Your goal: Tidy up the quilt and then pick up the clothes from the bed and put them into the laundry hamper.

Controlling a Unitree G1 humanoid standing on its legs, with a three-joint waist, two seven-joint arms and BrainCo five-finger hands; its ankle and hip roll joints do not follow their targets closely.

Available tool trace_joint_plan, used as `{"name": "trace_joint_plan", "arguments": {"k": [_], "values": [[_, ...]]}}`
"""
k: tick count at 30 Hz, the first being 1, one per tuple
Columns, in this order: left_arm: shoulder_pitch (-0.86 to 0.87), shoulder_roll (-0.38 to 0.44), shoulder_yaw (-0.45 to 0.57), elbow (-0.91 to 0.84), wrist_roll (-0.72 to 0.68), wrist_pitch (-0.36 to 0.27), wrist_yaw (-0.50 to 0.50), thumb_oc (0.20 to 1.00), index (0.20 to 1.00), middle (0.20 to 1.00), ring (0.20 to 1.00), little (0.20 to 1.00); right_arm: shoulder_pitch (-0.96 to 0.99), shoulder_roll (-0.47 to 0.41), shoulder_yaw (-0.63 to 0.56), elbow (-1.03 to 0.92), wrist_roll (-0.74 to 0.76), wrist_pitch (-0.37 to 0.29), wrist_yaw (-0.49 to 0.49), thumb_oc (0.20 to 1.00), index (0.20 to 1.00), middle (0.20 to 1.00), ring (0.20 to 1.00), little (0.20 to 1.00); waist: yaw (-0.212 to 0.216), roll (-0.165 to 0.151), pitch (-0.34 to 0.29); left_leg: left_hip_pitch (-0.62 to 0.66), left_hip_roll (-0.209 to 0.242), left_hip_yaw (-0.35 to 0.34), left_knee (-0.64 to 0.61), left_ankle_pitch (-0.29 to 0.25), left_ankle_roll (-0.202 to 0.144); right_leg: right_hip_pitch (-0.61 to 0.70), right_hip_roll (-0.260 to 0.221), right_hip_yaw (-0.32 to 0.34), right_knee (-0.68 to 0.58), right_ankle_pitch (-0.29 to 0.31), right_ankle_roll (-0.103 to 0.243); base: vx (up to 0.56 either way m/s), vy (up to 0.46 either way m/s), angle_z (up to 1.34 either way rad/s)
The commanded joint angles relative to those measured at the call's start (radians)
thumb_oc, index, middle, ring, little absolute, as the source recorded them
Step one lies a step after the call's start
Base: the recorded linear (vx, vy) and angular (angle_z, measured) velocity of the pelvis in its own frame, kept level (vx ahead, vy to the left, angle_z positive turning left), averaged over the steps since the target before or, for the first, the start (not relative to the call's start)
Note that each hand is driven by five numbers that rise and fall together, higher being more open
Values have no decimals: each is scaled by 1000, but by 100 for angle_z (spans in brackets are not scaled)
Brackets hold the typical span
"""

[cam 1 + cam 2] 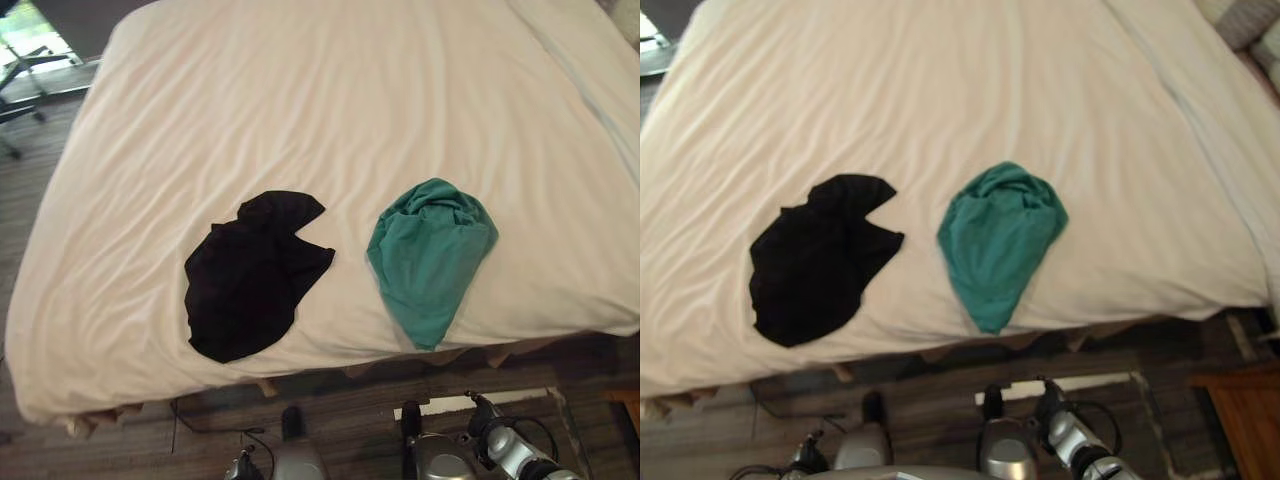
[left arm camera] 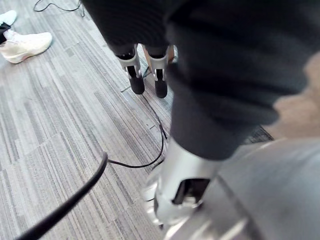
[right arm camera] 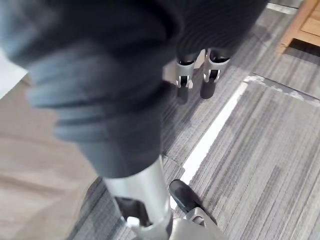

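Observation:
A white quilt [image 1: 330,110] lies spread flat over the bed, with light wrinkles. Near its front edge rests a crumpled black garment [image 1: 250,275]. To the right of it a bunched green garment [image 1: 430,250] hangs a little over the edge. Both arms hang down in front of the bed, away from the clothes. My left hand [image 2: 134,70] points at the floor with its fingers straight and holds nothing. My right hand [image 3: 184,75] hangs the same way above the grey floor, fingers relaxed and empty.
A wooden piece of furniture [image 1: 1245,420] stands on the floor at the right, past the bed's corner. A chair [image 1: 20,75] stands beyond the bed's far left. A person's white shoe [image 2: 25,45] rests on the floor nearby. White tape [image 3: 210,135] marks the floor.

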Motion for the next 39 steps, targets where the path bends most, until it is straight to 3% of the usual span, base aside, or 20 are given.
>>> {"name": "trace_joint_plan", "arguments": {"k": [1,3,5,9,11,13,17,18,19,20,22,26,31,32,34,36,39], "values": [[-131,-24,-36,24,-22,-4,28,1000,1000,1000,1000,1000,0,45,16,-28,57,-6,6,1000,1000,1000,1000,1000,-19,-29,-54,34,-22,19,18,-79,-2,-93,-205,18,51,-14,150,-16,347,-3],[-152,-12,-20,21,-32,-2,40,1000,1000,1000,1000,1000,18,89,-78,3,170,-4,3,1000,1000,1000,1000,1000,-52,-71,-68,62,-73,81,-3,-100,20,-132,-238,61,49,40,188,-63,257,2],[-149,-4,-3,19,-47,-1,40,1000,1000,1000,1000,1000,21,97,-92,15,182,-2,3,1000,1000,1000,1000,1000,-51,-77,-62,68,-80,94,-6,-102,27,-151,-236,73,64,46,194,-97,169,-46],[-94,92,129,55,-136,-3,48,1000,1000,1000,1000,1000,61,63,-200,68,274,-11,-14,1000,1000,1000,1000,1000,-32,-72,-34,65,-109,136,-16,-89,64,-142,-172,68,182,-23,177,-173,184,-49],[-63,157,219,98,-177,2,46,1000,1000,1000,1000,1000,94,39,-283,89,341,-19,-25,1000,1000,1000,1000,1000,-14,-78,-36,56,-122,135,-15,-82,67,-128,-160,20,161,-38,162,-39,31,-27],[-37,248,318,140,-206,-3,45,1000,1000,1000,1000,1000,122,-13,-370,116,409,-37,-37,1000,1000,1000,1000,1000,-15,-89,-54,62,-127,144,-12,-84,64,-95,-155,18,114,-38,151,65,-36,-25],[85,491,689,196,-420,-42,74,1000,1000,1000,1000,1000,207,-272,-585,22,374,-65,-89,1000,1000,1000,1000,1000,-7,-83,-106,93,-105,171,-18,-77,42,-19,-178,-13,15,-3,171,148,-69,-20],[88,490,690,195,-420,-42,74,1000,1000,1000,1000,1000,210,-272,-586,18,373,-62,-89,1000,1000,1000,1000,1000,-10,-82,-106,94,-105,170,-18,-77,42,-16,-178,-15,13,-2,171,48,-52,11],[128,537,790,160,-482,-72,109,1000,1000,1000,1000,1000,244,-331,-644,-127,338,-80,-122,1000,1000,1000,1000,1000,-9,-79,-109,95,-104,167,-18,-68,40,-3,-179,-22,2,5,172,35,-21,9],[129,537,790,159,-481,-71,109,1000,1000,1000,1000,1000,246,-330,-644,-129,338,-78,-122,1000,1000,1000,1000,1000,-10,-79,-112,97,-104,166,-18,-76,39,0,-179,-22,-2,0,174,45,-31,2],[179,581,868,26,-498,-135,164,1000,1000,1000,1000,1000,299,-413,-730,-379,236,-121,-188,1000,1000,1000,1000,1000,-9,-72,-118,97,-102,159,-18,-74,38,12,-181,-31,-14,-2,176,37,-17,7],[195,603,848,-194,-442,-197,190,1000,1000,1000,1000,1000,306,-476,-772,-564,168,-156,-215,1000,1000,1000,1000,1000,-4,-66,-120,93,-102,153,-18,-73,38,16,-181,-40,-15,-4,178,-8,-9,15],[128,638,640,-559,-229,-255,134,1000,1000,1000,1000,1000,241,-572,-686,-859,33,-209,-146,1000,1000,1000,1000,1000,5,-71,-112,86,-98,141,-18,-72,39,5,-184,-33,9,-13,175,-26,4,13],[126,636,639,-560,-226,-253,136,1000,1000,1000,1000,1000,239,-572,-686,-858,31,-209,-146,1000,1000,1000,1000,1000,5,-71,-111,86,-98,141,-18,-72,39,5,-184,-33,10,-14,175,-1,-3,13],[49,627,513,-619,-142,-256,116,1000,1000,1000,1000,1000,169,-588,-583,-943,-26,-227,-110,1000,1000,1000,1000,1000,7,-81,-111,90,-96,145,-18,-75,40,3,-184,-29,19,-18,173,3,-10,6],[-11,610,451,-678,-107,-236,130,1000,1000,1000,1000,1000,118,-584,-516,-949,-55,-218,-107,1000,1000,1000,1000,1000,5,-85,-109,93,-95,152,-18,-76,39,2,-184,-25,22,-20,173,0,0,0],[-76,598,330,-843,61,-185,112,1000,1000,1000,1000,1000,46,-579,-411,-978,-117,-204,-101,1000,1000,1000,1000,1000,5,-97,-96,92,-90,160,-18,-76,41,-7,-181,-16,29,-23,169,-15,-49,-1]]}}
